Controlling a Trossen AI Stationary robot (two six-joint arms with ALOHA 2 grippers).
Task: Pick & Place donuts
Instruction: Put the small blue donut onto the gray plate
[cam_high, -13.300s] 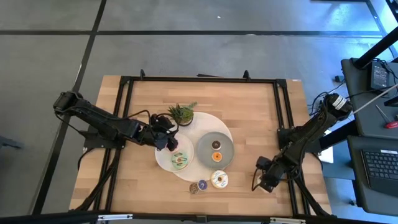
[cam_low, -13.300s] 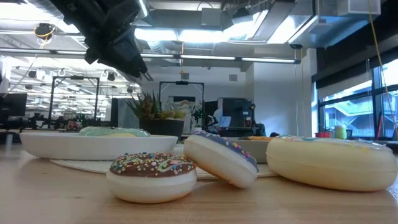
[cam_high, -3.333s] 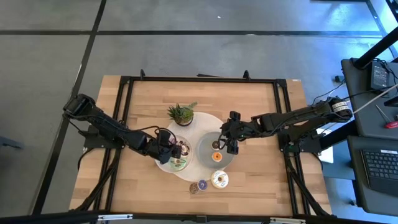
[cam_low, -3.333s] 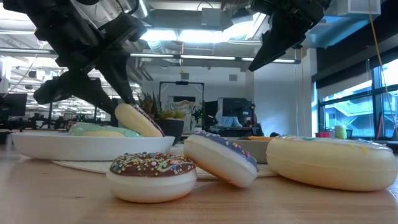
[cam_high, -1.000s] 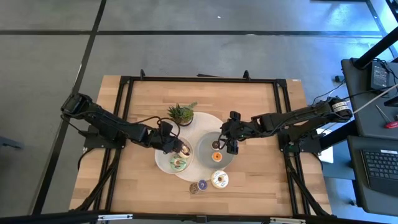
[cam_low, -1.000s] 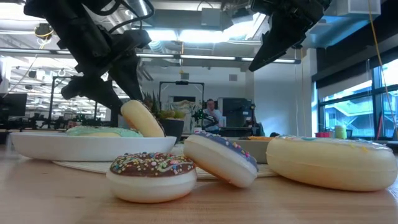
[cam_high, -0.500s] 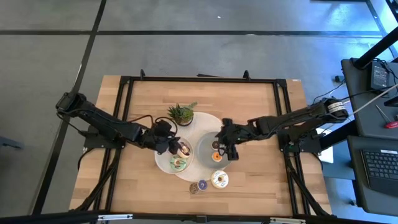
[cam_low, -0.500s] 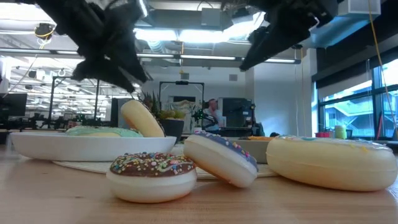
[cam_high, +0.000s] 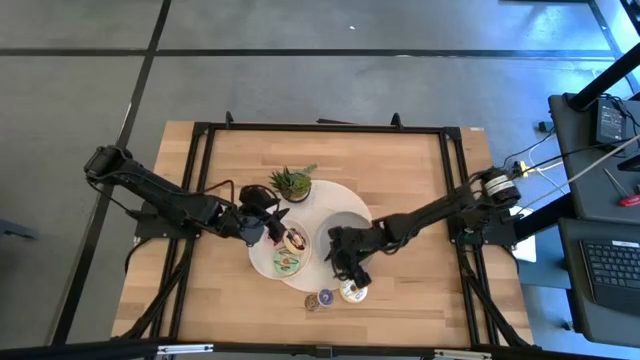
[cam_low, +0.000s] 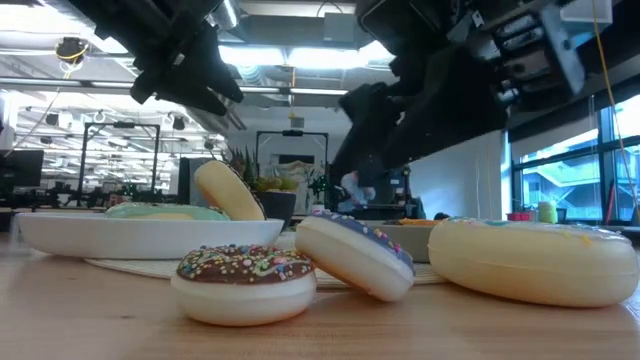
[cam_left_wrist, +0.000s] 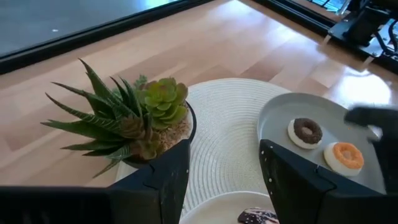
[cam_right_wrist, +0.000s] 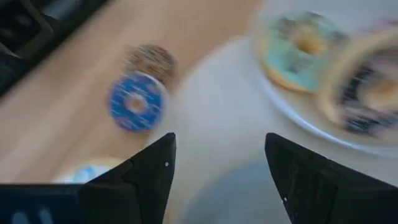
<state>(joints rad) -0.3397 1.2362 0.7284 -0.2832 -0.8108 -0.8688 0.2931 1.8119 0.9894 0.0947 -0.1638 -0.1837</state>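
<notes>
Three donuts sit in the white plate (cam_high: 262, 256): one is pink, a green one (cam_high: 287, 263) lies flat, and a pale one with dark icing (cam_low: 228, 190) leans on its edge against the rim. A brown donut (cam_left_wrist: 307, 131) and an orange donut (cam_left_wrist: 344, 155) lie on the grey plate (cam_left_wrist: 273, 118). On the wood near the table's near edge are a sprinkled donut (cam_low: 243, 279), a blue-purple donut (cam_low: 355, 255) tilted against it, and a white-iced donut (cam_high: 352, 291). My left gripper (cam_high: 266, 222) is open above the white plate's far-left rim. My right gripper (cam_high: 345, 267) is open above the grey plate's near edge.
A small potted plant (cam_high: 292, 182) stands on a round woven mat (cam_left_wrist: 230, 118) on the far side of the plates. Black rails (cam_high: 200, 190) run along the table's left, right and far sides. Bare wood lies to the right of the grey plate.
My right gripper has swung from above the grey plate's far side toward the table's near edge and left, dropping lower near the white-iced donut. My left gripper has risen and drawn back toward the left from the leaning donut, which has stayed leaning on the plate rim.
</notes>
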